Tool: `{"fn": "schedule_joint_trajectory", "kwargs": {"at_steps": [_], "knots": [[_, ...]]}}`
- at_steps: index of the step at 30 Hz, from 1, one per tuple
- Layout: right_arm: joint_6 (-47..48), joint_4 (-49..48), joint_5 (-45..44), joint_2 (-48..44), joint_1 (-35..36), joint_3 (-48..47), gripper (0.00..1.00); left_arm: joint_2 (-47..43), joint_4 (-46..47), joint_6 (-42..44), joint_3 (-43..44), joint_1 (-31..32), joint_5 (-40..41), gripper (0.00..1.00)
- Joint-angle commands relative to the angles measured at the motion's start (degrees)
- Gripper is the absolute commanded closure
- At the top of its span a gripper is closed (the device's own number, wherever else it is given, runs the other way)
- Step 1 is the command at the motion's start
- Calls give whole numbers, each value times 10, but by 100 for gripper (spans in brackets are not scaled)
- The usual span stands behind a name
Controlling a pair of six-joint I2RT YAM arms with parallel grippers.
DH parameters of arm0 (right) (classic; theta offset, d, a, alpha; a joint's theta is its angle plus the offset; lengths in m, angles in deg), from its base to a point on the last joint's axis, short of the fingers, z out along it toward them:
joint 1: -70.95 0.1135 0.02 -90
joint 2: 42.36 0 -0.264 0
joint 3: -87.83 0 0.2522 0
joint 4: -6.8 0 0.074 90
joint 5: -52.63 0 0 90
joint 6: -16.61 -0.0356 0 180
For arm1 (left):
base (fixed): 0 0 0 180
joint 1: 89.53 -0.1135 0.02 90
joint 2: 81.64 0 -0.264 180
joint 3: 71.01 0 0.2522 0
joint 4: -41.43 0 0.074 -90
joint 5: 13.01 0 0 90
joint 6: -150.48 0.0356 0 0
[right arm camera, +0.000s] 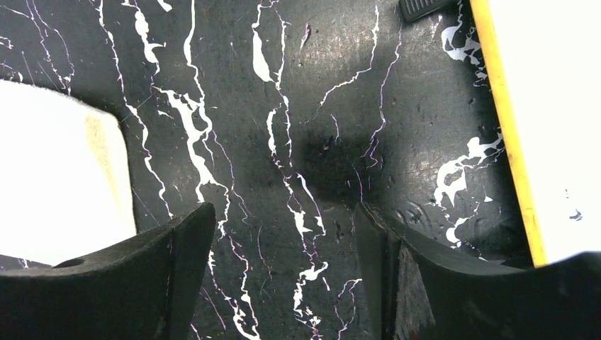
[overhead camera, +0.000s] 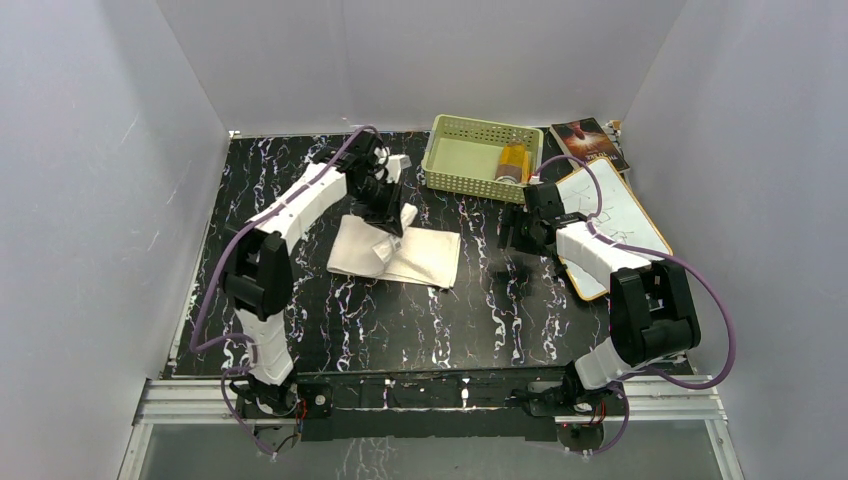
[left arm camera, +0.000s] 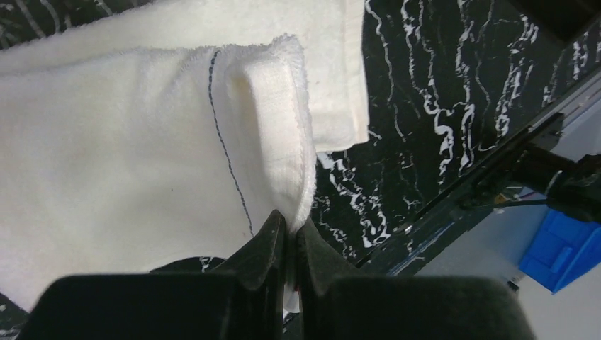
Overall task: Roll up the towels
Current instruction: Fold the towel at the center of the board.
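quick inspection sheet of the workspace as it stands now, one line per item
surface: black white-veined table
job's things: cream towel partly folded, one hem lifted; yellow-brown bundle, seemingly the second towel, in green basket
clutter: white board with orange rim, book
grippers: left gripper shut on the towel's hem; right gripper open, empty, above bare table
cables: purple cables looping along both arms
surroundings: white walls; blue bin beyond the table edge

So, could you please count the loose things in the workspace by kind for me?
Towels: 2, cream-white towel and mustard-yellow towel
Baskets: 1, green basket
Boards: 1, white board
Books: 1, book
Total: 5
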Motion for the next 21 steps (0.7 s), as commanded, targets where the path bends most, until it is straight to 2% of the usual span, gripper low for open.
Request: {"fn": "schedule_joint_trajectory", "kwargs": {"at_steps": [1,10,18,21], "knots": [[-2,-19,-5,-19,1,-19,30,50,-37,-58,51,12,-43,100],[3,-16,-13,-25,1,-10,29,97,-5,-151,69,22,-66,100],[6,-19,-7,-17,1,-9,29,61,94,-237,55,34,-56,100],[6,-20,-5,-15,0,-6,29,55,95,-243,61,41,-40,100]]}}
